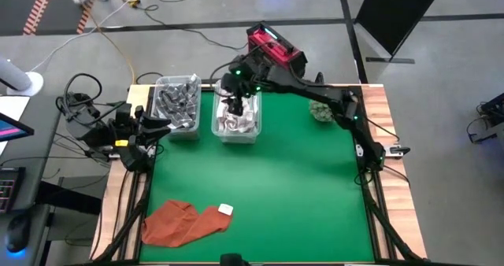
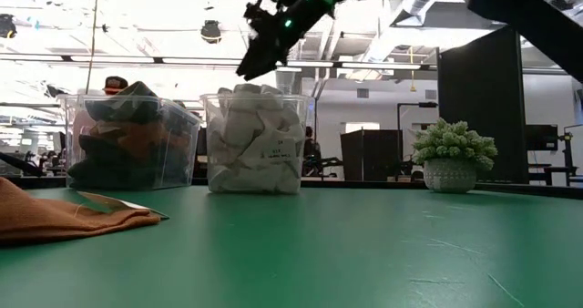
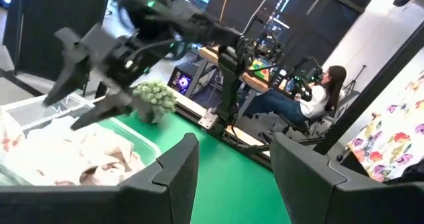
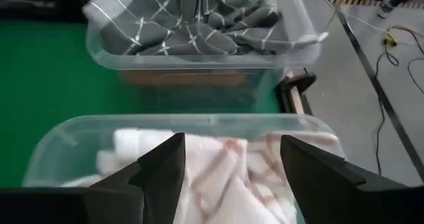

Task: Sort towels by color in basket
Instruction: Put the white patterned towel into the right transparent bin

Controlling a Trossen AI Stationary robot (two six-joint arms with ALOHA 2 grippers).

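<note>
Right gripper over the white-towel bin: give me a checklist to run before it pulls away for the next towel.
1. Right gripper open and empty: ok; its fingers stand apart with nothing between them.
2. White towels lying inside the clear bin: ok; the pile rises a little above the rim.
3. Right gripper above the bin's rim: ok in the low view.
4. Next towel to fetch: ok; a rust-orange towel lies on the green mat near the front edge.
5. Second bin ready: cannot tell; it holds dark checked towels, room left unclear.
6. Left gripper out of the way: ok; it waits at the table's left edge, open.
</note>
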